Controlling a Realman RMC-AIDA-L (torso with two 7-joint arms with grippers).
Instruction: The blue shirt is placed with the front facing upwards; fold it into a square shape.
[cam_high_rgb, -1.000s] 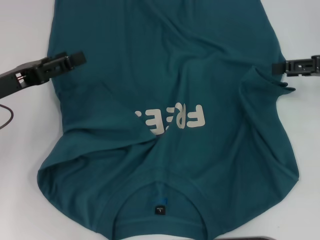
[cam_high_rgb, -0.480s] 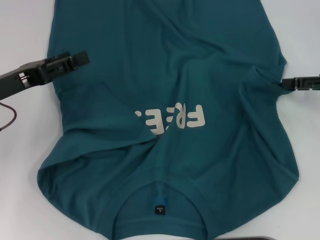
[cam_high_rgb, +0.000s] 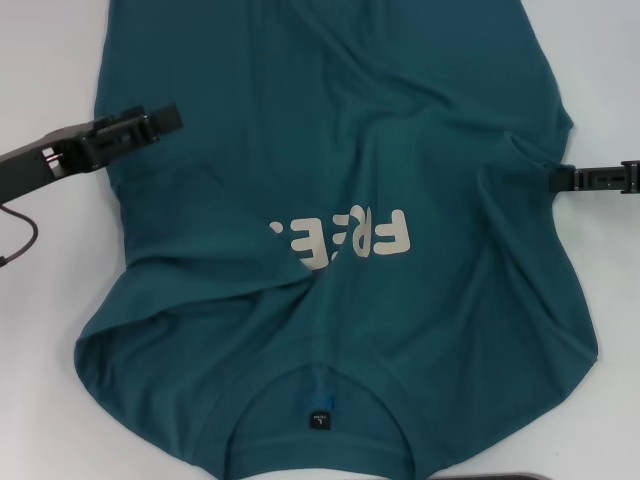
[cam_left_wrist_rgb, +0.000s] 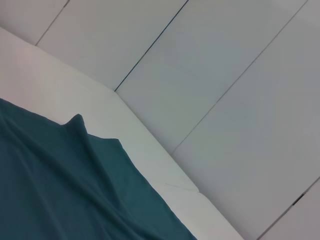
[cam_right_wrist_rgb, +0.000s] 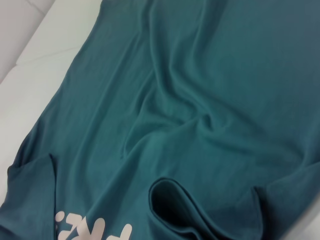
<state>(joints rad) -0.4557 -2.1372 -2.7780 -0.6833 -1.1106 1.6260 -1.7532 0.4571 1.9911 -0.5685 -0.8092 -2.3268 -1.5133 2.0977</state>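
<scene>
1. White tabletop (cam_high_rgb: 50, 330) fills the scene, and the blue shirt (cam_high_rgb: 330, 150) lies spread across it front up, collar nearest the robot, its pale "FREE" lettering (cam_high_rgb: 345, 238) partly hidden by a crease.
2. Both sleeves look already turned in over the body, leaving loose flaps: one beside the lettering on the left, one puckered near the right edge, which the right wrist view shows as a curled pocket of cloth (cam_right_wrist_rgb: 175, 210).
3. At the left side the left gripper (cam_high_rgb: 165, 118) hangs over the shirt's edge; whether its fingers are parted or closed on cloth I cannot tell.
4. At the right side the right gripper (cam_high_rgb: 558, 178) sits at the shirt's edge, just where the puckered fold ends; its tip looks narrow, but a pinch on the fabric cannot be confirmed.
5. My reading: the side folds are the step in hand, with the lengthwise fold still undone.
6. Next, each claw probably needs a firm hold on its side of the cloth, kept level with the other, so the folded edge comes out straight and the right-hand pucker is smoothed rather than trapped.
</scene>
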